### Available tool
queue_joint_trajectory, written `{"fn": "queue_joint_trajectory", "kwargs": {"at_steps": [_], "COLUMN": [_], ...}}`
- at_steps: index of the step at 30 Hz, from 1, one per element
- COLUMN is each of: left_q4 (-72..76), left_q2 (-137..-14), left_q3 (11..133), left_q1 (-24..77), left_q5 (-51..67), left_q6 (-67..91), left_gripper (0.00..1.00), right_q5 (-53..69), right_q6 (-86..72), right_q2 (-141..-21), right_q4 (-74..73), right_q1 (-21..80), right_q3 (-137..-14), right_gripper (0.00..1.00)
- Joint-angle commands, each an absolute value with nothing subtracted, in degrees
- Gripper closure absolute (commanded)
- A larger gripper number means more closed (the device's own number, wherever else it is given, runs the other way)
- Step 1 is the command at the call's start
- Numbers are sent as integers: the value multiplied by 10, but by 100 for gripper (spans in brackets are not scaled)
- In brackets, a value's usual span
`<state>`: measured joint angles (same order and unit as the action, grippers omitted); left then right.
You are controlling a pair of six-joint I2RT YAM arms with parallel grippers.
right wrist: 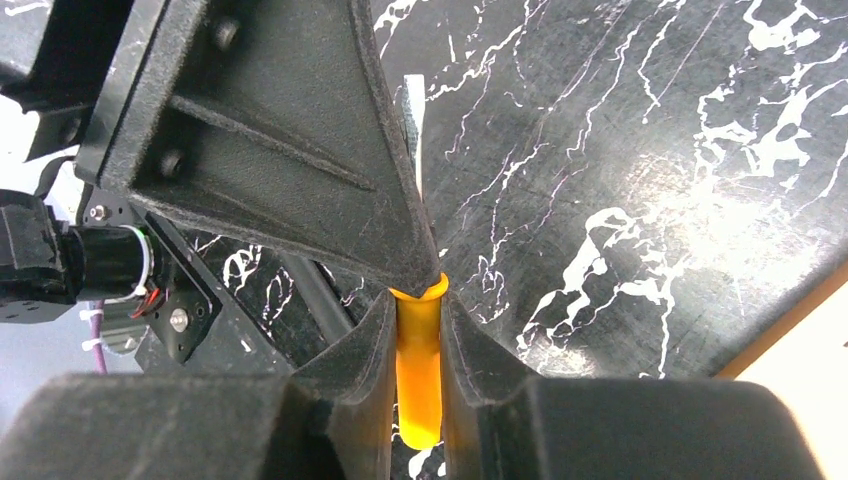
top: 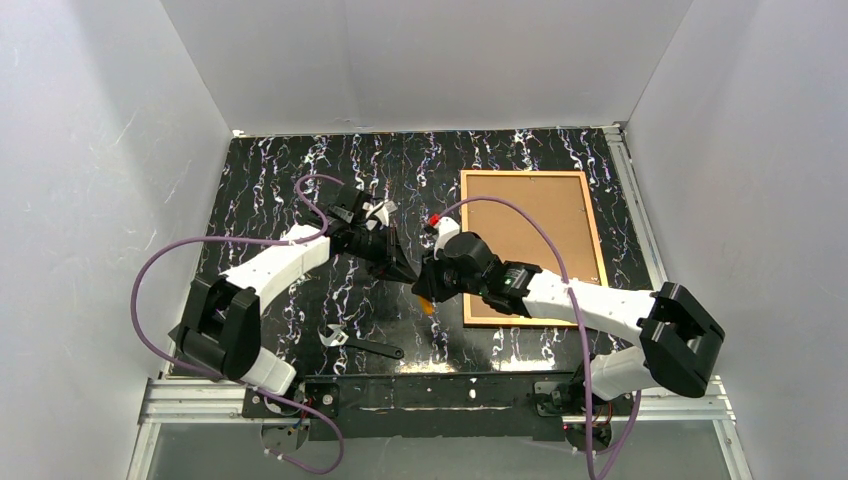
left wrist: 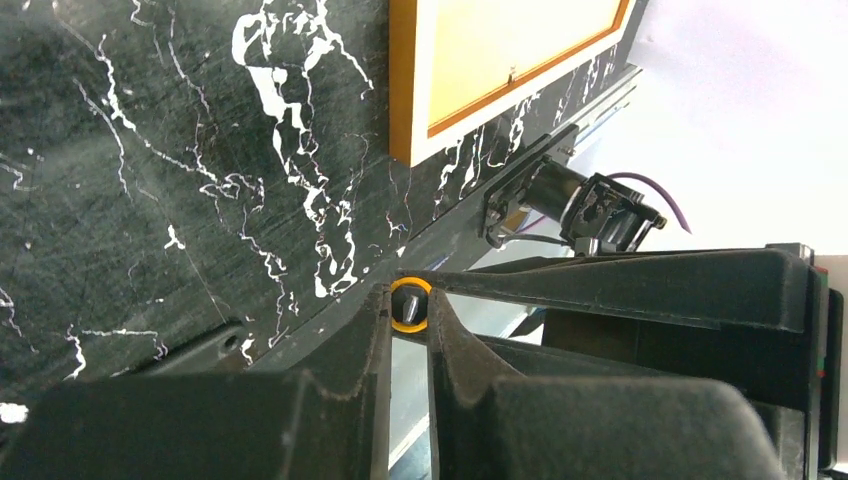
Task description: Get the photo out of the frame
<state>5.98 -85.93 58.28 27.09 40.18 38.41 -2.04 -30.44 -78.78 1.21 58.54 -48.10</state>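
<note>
Fingers of the right gripper [right wrist: 418, 300] were clamped on an orange tool [right wrist: 420, 385] — narrow gap, handle filling it. The left gripper [left wrist: 410, 300] was nearly closed too, tips pinching the tool's ringed end. Both met over the table [top: 270, 180]. The frame [top: 464, 250] lay flat just right of them — photo [top: 525, 255] inside, tan back up. A wrench [top: 362, 345] lay near the bases.
</note>
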Motion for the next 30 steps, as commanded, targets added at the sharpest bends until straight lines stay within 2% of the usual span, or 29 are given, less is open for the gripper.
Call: {"fn": "queue_joint_trajectory", "kwargs": {"at_steps": [1,3,4,7,10,16,24,30], "left_q4": [-29,-58,-73,-95,-109,-142,99,133], "left_q2": [-830,-811,-803,-773,-748,-741,-751,-721], "left_q3": [598,599,598,595,597,619,512,468], "left_q1": [279,279,279,279,278,261,212,212], "left_q5": [381,350,333,304,281,271,390,382], "left_q6": [416,429,439,465,492,562,813,870], "left_gripper": [100,100,100,100,100,100,100,100], "right_q5": [26,27,28,34,43,89,53,123], "right_q6": [-308,-305,-303,-300,-304,-309,-371,-471], "right_q2": [-776,-773,-771,-761,-746,-720,-661,-666], "right_q4": [78,60,52,14,-15,-17,60,207], "right_q1": [587,587,588,586,584,583,573,533], "right_q3": [-500,-504,-505,-506,-496,-468,-398,-351], "right_gripper": [66,44,38,25,18,16,16,21]}}
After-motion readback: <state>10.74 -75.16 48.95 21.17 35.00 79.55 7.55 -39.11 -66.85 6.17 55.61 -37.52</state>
